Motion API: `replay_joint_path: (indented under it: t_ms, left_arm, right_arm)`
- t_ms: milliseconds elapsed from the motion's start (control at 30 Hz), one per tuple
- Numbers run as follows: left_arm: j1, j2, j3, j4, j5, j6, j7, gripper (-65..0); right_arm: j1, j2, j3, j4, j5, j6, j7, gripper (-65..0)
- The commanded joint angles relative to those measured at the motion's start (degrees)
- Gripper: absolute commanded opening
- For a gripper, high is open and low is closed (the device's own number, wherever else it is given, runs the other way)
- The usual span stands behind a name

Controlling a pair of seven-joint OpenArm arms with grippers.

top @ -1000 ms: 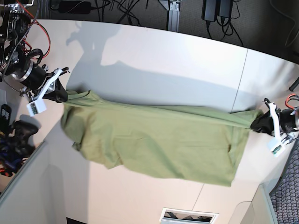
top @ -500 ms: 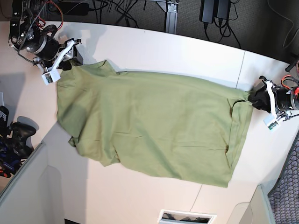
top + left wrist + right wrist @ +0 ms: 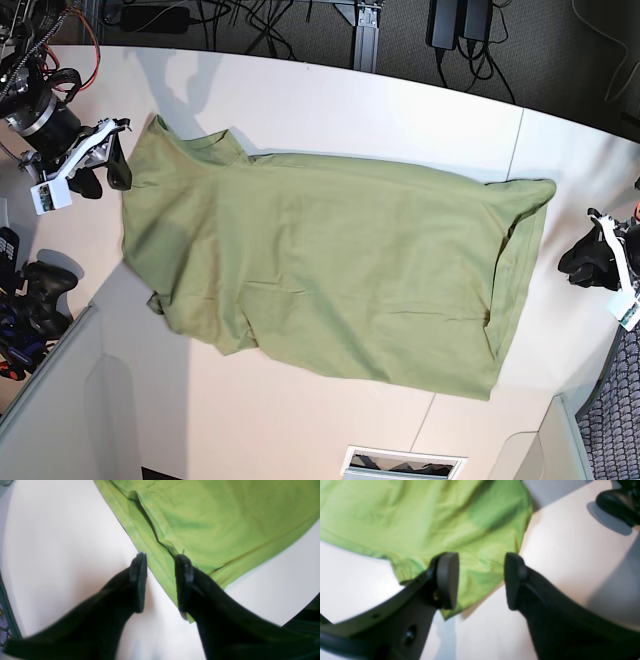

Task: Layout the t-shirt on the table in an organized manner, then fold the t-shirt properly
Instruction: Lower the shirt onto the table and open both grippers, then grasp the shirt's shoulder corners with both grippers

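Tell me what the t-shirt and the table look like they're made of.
The t-shirt: soft woven or knit fabric, probably cotton; matte olive green, with creases, stitched hems and limp folds at its edges.
The table: hard, smooth white board, likely laminate or coated panel; it shows crisp shadows, faint glare and a thin dark seam. The exact material can't be told.

Black game controller (image 3: 42, 283) parked at nine o'clock, blue-and-red gear (image 3: 14, 335) just beneath it. Tangle of dark cables (image 3: 250, 22) strung along floor at twelve o'clock. Metal frame post (image 3: 366, 35) standing near twelve, black power bricks (image 3: 466, 22) beside it toward one o'clock. White-framed opening (image 3: 404, 464) at six o'clock, dark inside. Patterned grey mat (image 3: 614, 425) tucked into corner at five o'clock. Pale grey raised panel (image 3: 60, 400) at seven o'clock.
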State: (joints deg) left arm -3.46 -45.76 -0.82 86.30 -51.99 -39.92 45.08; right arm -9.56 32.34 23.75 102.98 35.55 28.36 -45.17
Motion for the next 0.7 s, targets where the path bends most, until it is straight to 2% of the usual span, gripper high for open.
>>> replay_joint_path:
  t_ms: [0, 100, 200, 333, 467, 500, 567, 667]
  left_arm:
    - [-0.3, -1.6, -0.6, 1.8, -1.4, -0.1, -1.1, -38.1]
    - [2.3, -1.8, -0.6, 4.8, -0.9, -0.1, -1.1, -31.8]
    - [6.7, -1.7, -0.6, 7.9, 0.0, -0.1, -1.3, -31.9]
    - [11.0, -1.7, -0.6, 10.0, 5.8, -0.1, -3.6, -31.9]
    - [13.4, -1.5, -0.7, 10.0, 6.6, -0.1, -4.2, -31.9]
    - [13.7, -0.8, -1.0, 9.9, 6.6, -0.1, -4.2, -31.9]
    - [14.0, 1.5, -2.8, 9.9, 6.9, 2.2, -4.2, -31.9]
    - [14.1, 6.1, -6.8, 9.4, 8.5, 5.4, -4.6, -31.9]
  right_arm:
    - [0.3, 1.2, 0.3, 0.7, 0.5, 0.0, 0.7, -35.3]
    - [0.1, 1.2, -0.9, 0.7, 0.2, 1.7, -1.0, -35.3]
    - [-1.2, 2.0, -2.8, 0.7, -1.0, 1.9, -1.2, -35.3]
    - [-3.7, 2.2, -3.0, 0.7, -4.3, 1.7, -0.4, -35.3]
    - [-6.3, 1.9, -2.9, 0.6, -4.0, 1.1, 0.6, -35.3]
    - [-6.5, 1.7, -2.7, 0.3, -3.2, 0.5, 0.6, -35.3]
    - [-6.5, 0.4, -1.8, -1.1, -2.1, -0.9, 0.6, -35.3]
    - [-6.5, -3.3, 1.3, -4.2, -2.1, -3.3, 1.3, -35.3]
